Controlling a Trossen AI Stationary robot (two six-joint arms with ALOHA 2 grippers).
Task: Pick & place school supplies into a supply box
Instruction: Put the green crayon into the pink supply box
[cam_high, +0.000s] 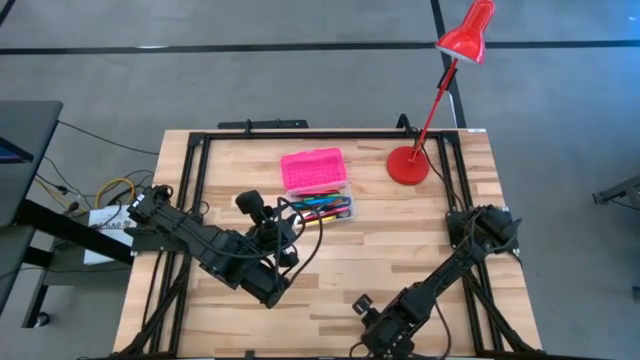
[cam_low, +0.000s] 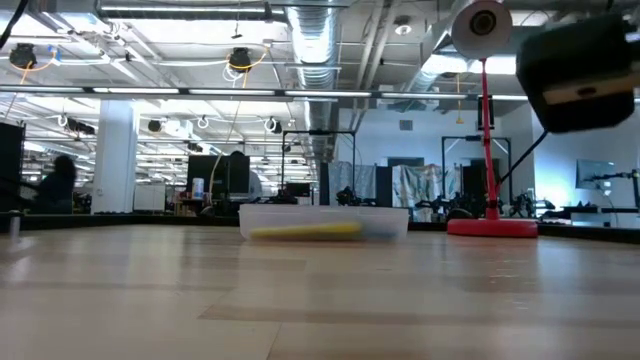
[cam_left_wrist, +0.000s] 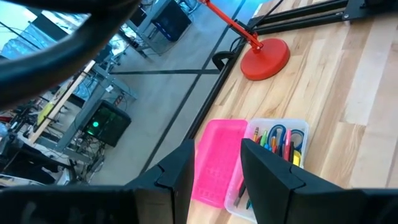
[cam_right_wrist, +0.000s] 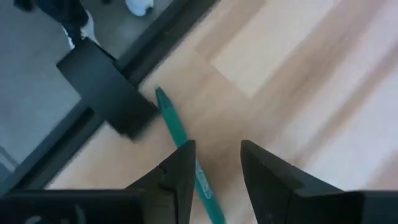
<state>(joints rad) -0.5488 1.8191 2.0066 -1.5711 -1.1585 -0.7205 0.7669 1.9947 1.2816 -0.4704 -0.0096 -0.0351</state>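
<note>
The supply box stands at the table's far middle. Its pink lid (cam_high: 313, 168) is flung open toward the far edge, and its clear base (cam_high: 328, 209) holds several coloured school supplies (cam_left_wrist: 278, 142). My left gripper (cam_left_wrist: 214, 165) hovers open, raised, to the left of the box (cam_high: 268, 215) and aimed at it. Near the table's front edge my right gripper (cam_high: 368, 308) is open and points steeply down over a green pen (cam_right_wrist: 177, 127). The pen lies flat on the wood and runs under one finger (cam_right_wrist: 181, 163). I see no touch.
A red desk lamp stands on its round base (cam_high: 407, 165) at the far right, right of the box. A black bracket (cam_right_wrist: 106, 90) on the table's edge frame lies close to the pen's far end. Bare wood stretches between the box and the front edge.
</note>
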